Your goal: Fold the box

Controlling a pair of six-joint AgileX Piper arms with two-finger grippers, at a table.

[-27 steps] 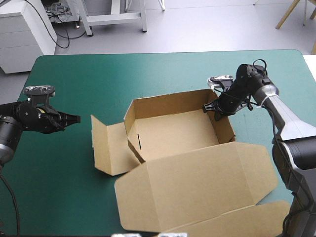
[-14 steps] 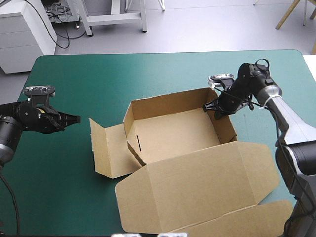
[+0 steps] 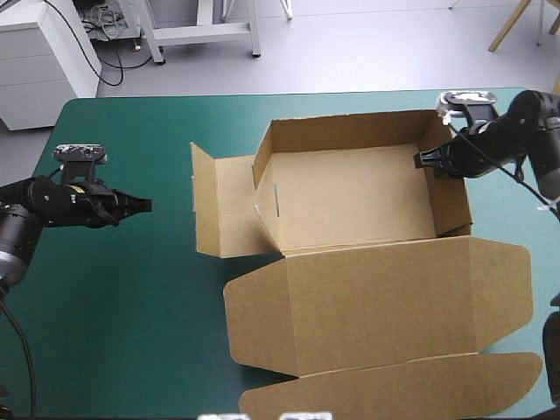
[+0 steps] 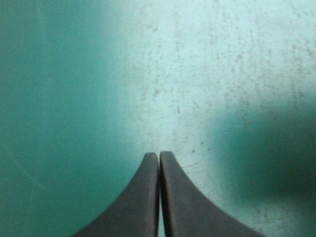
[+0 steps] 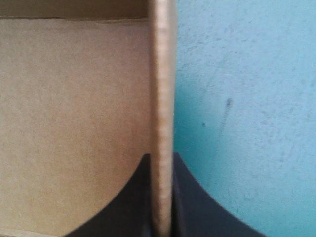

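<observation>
My left arm [image 3: 39, 203], at the middle left of the frame in the high view, is black: chunky rounded segments with a dull sheen, turning greyer toward the frame's edge. My right arm [image 3: 525, 131], at the upper right, has a bulky black wrist with rounded housings, and behind it the black arm runs to the right edge. Seen close from the wrist, my left fingers [image 4: 140, 202] are matte black fins, wide at the base and curving inward to narrow tips. My right fingers [image 5: 128, 217] have the same broad, curved black shape.
</observation>
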